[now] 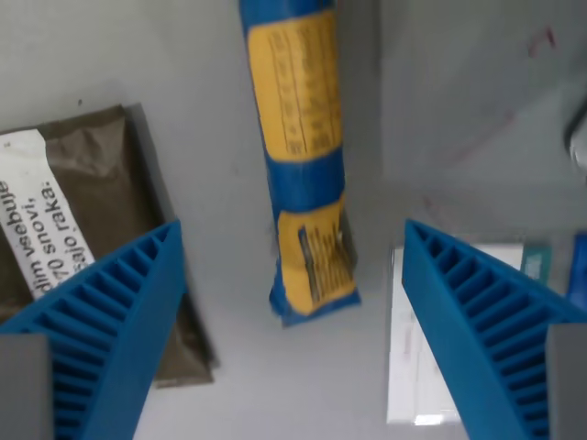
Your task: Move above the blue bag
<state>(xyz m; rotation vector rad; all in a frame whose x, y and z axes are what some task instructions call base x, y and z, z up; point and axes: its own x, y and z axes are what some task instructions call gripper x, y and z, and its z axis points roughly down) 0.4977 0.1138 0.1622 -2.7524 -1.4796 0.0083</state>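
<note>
The blue bag point(303, 147) is a long narrow packet with yellow printed labels. It lies on the grey surface, running from the top edge down to the middle of the wrist view. My gripper point(292, 240) is open, its two blue ribbed fingers point(110, 321) at the lower left and lower right. The bag's lower end lies between the fingers and below them. Nothing is held.
A brown packet point(101, 192) with a white printed label lies at the wrist view's left, partly behind the left finger. A white flat package point(413, 367) lies at the lower right behind the right finger. A blue object point(578, 266) shows at the right edge.
</note>
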